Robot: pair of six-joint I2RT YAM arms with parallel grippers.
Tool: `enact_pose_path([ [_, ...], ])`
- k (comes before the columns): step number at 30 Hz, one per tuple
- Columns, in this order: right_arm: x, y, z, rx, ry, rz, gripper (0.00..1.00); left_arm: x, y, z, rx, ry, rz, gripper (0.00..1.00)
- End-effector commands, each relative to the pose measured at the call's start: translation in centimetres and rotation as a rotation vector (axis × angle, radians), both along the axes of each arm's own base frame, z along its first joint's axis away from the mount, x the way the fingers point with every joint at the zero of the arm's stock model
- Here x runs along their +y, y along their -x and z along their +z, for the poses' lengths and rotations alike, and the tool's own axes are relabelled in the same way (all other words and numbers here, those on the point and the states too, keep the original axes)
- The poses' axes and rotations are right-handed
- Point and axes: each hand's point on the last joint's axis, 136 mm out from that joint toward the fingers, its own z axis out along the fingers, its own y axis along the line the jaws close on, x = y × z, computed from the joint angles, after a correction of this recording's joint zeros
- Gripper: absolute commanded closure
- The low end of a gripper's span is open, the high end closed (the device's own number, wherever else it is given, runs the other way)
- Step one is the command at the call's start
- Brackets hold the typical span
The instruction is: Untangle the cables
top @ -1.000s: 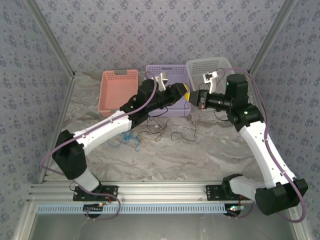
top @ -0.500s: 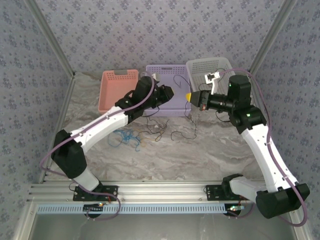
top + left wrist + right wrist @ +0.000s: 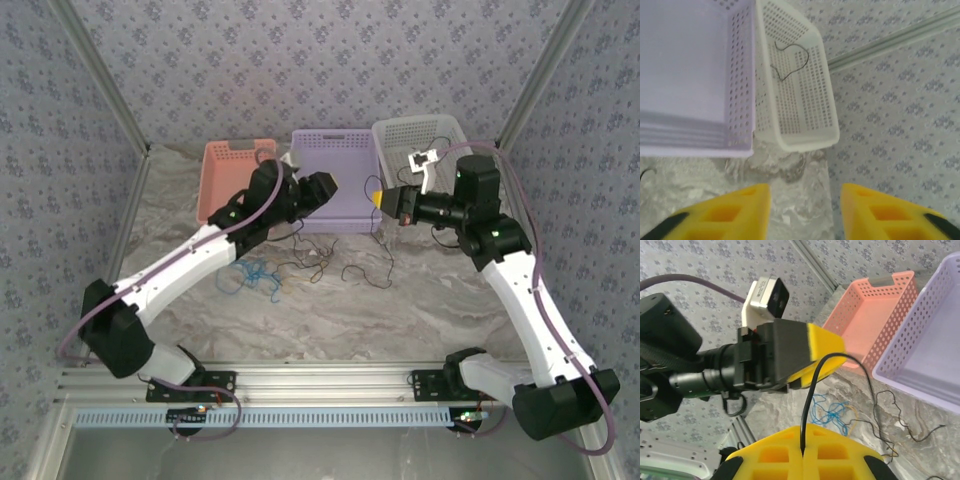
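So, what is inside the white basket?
One thin dark cable, curled, lies on the floor of the white basket. Nothing else shows inside. From above, the right arm covers its near corner.

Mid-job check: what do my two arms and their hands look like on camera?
The left arm and right arm match: white links, black joint housings, a purple-grey cable looped alongside each. The left hand and right hand have black bodies and blocky yellow fingers with recessed square pockets and black patches near the base. A small white camera box sits on each wrist.
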Motion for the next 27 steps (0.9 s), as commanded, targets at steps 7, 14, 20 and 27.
enact_pose_path([
  [7,1.9,-0.7,-5.4,-0.115,0.256,0.018,1.0,-1.5,1.4,2.0,0.27,0.381,0.061,0.17],
  [14,3.4,-0.3,-6.6,-0.195,0.378,0.026,1.0,-4.6,1.9,1.6,0.404,0.487,0.008,0.15],
  [20,4.4,0.7,-7.4,-0.209,0.419,0.069,1.0,-5.0,1.4,0.6,0.426,0.484,0.027,0.26],
  [27,4.6,2.0,-8.4,-0.195,0.426,0.096,1.0,-4.1,0.0,0.8,0.395,0.492,0.05,0.73],
])
